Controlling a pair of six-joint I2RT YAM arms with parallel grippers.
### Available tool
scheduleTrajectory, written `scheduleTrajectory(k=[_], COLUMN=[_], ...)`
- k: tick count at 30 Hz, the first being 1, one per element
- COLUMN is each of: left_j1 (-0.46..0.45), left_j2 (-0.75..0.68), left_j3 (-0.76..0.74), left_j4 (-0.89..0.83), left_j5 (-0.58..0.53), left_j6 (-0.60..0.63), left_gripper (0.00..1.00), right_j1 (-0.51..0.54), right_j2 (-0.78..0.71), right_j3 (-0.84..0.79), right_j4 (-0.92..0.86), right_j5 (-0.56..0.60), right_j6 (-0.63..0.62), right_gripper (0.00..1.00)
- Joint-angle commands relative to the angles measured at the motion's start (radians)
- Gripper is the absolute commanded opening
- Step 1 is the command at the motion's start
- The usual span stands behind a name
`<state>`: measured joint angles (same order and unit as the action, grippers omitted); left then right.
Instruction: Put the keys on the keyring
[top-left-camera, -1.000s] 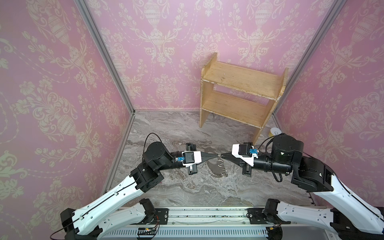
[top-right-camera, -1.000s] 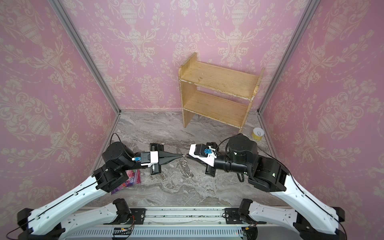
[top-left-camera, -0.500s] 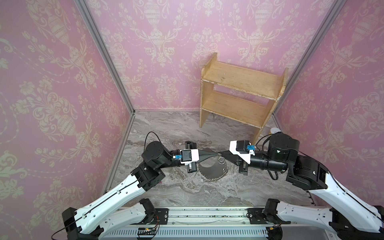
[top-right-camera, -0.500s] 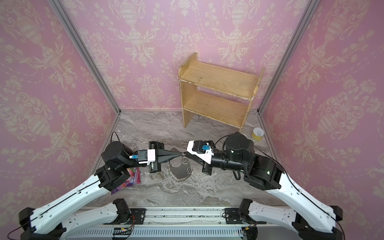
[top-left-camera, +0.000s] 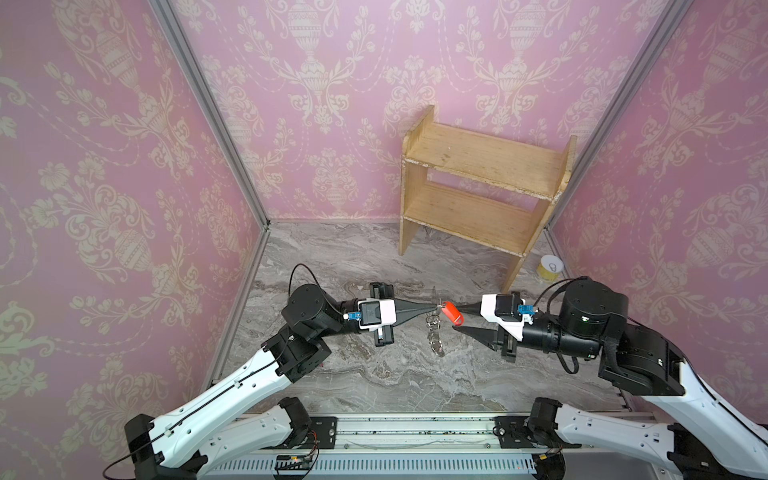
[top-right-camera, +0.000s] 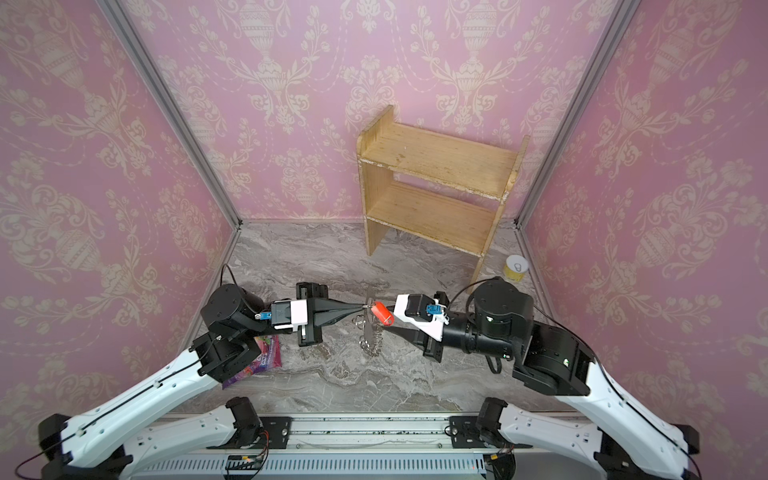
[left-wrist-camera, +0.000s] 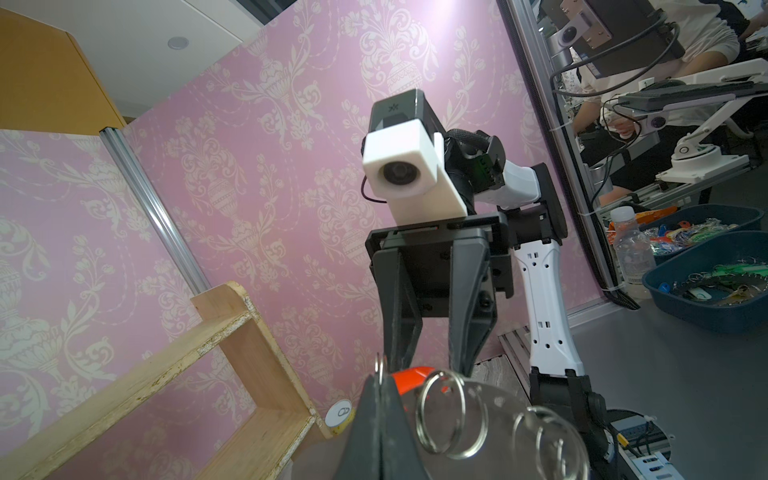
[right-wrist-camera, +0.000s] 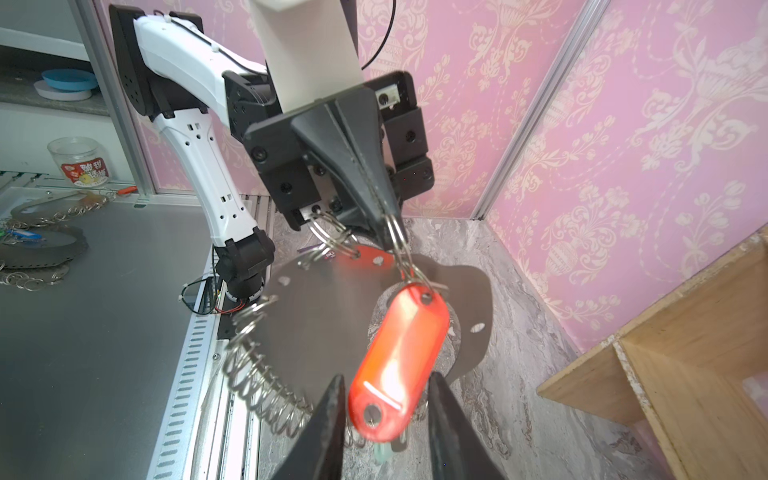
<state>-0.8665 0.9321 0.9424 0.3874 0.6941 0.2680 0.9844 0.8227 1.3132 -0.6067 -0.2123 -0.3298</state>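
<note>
My left gripper (top-left-camera: 432, 308) (left-wrist-camera: 380, 376) is shut on one split ring of the keyring (top-left-camera: 435, 337) (right-wrist-camera: 324, 316). The keyring is a flat crescent plate edged with silver rings, and it hangs off the table, edge-on in both top views (top-right-camera: 371, 332). The keys (top-left-camera: 452, 313) (top-right-camera: 383, 314) show as a red-orange tag (right-wrist-camera: 399, 353) dangling from that same ring. The small key itself is mostly hidden behind the tag. My right gripper (top-left-camera: 457, 318) (right-wrist-camera: 384, 399) stands open, one finger on each side of the tag's lower end, with a gap on both sides.
A wooden shelf (top-left-camera: 482, 187) stands at the back right with a yellow can (top-left-camera: 549, 266) beside its foot. A purple packet (top-right-camera: 266, 353) lies under the left arm. The pink walls close in on three sides.
The right gripper has opened and let go of the tag, and its arm has drawn back to the right. The keyring has swung to hang edge-on from the left gripper.
</note>
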Motion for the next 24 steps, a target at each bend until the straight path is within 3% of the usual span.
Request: scheduleTrajectory(k=[1,24], left_j1=[0.003,0.003], left_j2=[0.002,0.005], left_j3=[-0.004,0.018], left_j4=[0.057,0.027], left_j5=[0.005,0.062], left_j6=[-0.004,-0.026], left_gripper=[0.0,0.0], right_j1=[0.007,0.007], right_j2=[-0.03,0.042], right_j3=[-0.023,-0.031], right_j4=[0.075,0.19], right_j5=[0.017,-0.099], right_j6=[-0.023,-0.087], right_gripper=[0.34,0.24])
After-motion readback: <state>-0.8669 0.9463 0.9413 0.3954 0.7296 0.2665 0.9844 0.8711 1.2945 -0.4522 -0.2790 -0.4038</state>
